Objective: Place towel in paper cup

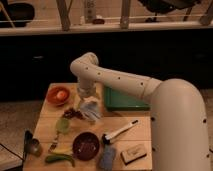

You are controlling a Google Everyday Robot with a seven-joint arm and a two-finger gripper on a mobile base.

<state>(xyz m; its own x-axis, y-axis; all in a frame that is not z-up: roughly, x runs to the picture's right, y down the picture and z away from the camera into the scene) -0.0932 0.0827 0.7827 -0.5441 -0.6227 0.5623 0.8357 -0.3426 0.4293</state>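
No text, label or nr. can be read anywhere. The small box [133, 153], in front of the green tray [125, 102], has a faint mark, not readable. The gripper [87, 101] hangs just left of the green tray, over the towel [91, 111].

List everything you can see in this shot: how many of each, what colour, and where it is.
Wooden table: one, light brown, centre.
Crumpled cloth towel: one, pale white-blue, just below the gripper.
Round orange bowl: one, orange, back left of the table.
Flat green tray: one, green, back right.
Round dark red bowl: one, dark red, front centre.
White-handled brush: one, white and black, right of the dark red bowl.
Grey-blue sponge: one, grey-blue, front edge.
Long green vegetable: one, green, front left.
Robot arm: one, white, reaching in from the right.
Gripper: one, over the table's middle, above the towel.
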